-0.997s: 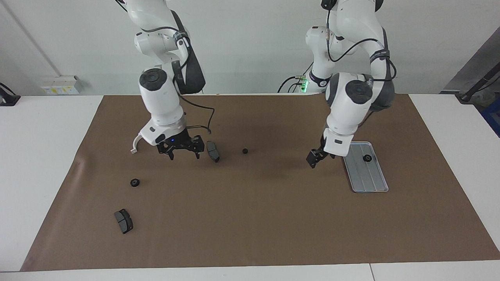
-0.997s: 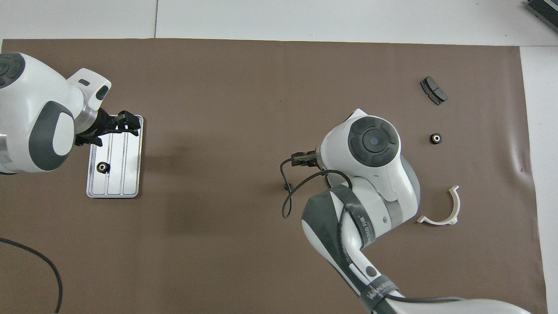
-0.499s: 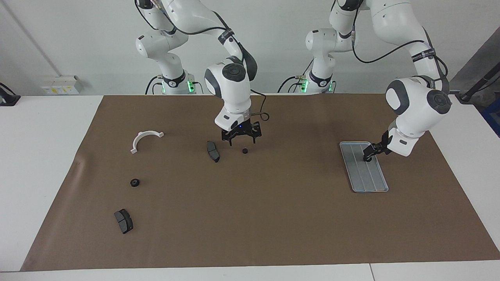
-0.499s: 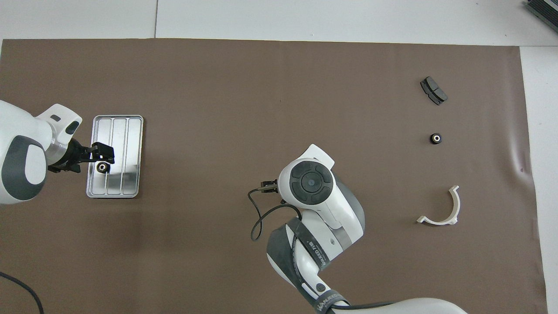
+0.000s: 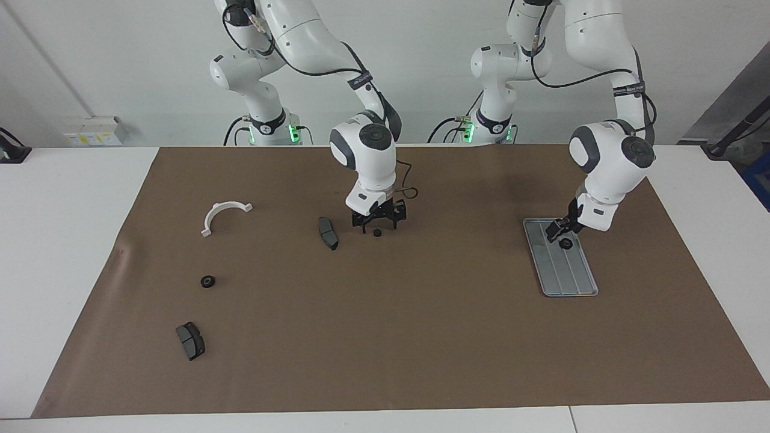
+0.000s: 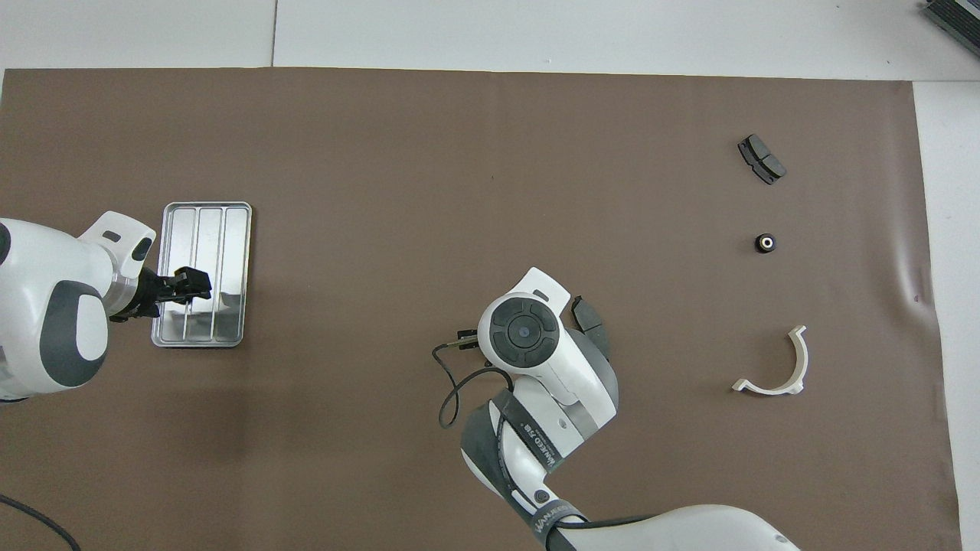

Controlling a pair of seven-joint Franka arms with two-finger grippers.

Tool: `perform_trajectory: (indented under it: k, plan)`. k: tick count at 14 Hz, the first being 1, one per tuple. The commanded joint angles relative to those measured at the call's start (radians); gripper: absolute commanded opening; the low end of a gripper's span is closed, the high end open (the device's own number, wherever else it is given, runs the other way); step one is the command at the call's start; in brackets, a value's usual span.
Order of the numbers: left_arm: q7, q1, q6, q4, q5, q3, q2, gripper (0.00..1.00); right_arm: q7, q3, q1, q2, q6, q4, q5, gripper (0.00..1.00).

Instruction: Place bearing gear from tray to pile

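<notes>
We are at the pick-up step. The bearing gear (image 5: 566, 243) lies on the tray (image 5: 571, 282), at its end nearer the robots. The left gripper (image 5: 556, 231) hangs just over the gear, its arm bent down from the elbow, wrist tilted toward the tray; its fingers stand wide apart, and it holds nothing yet. Next, we judge, it must lower, straddle the gear and close.

The right gripper (image 5: 378, 221) stands low over a small black part (image 5: 376, 232) beside a brake pad (image 5: 328, 233), fingers spread to either side, empty.
</notes>
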Motion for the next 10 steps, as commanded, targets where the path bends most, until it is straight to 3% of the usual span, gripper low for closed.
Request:
perform_trajectory:
  k: [1, 4, 10]
  plan:
    - [-0.031, 0.002, 0.045, -0.037, 0.002, -0.002, -0.025, 0.79, 0.025, -0.002, 0.002, -0.015, 0.028, -0.028, -0.020, 0.62]
    - [-0.037, 0.002, 0.076, -0.041, 0.002, -0.002, -0.016, 0.74, 0.027, -0.004, 0.002, -0.010, 0.053, -0.028, -0.021, 0.44]
    - [-0.032, 0.017, 0.155, -0.040, 0.002, -0.001, 0.025, 0.69, 0.045, -0.004, -0.001, -0.001, 0.111, -0.028, -0.021, 0.44]
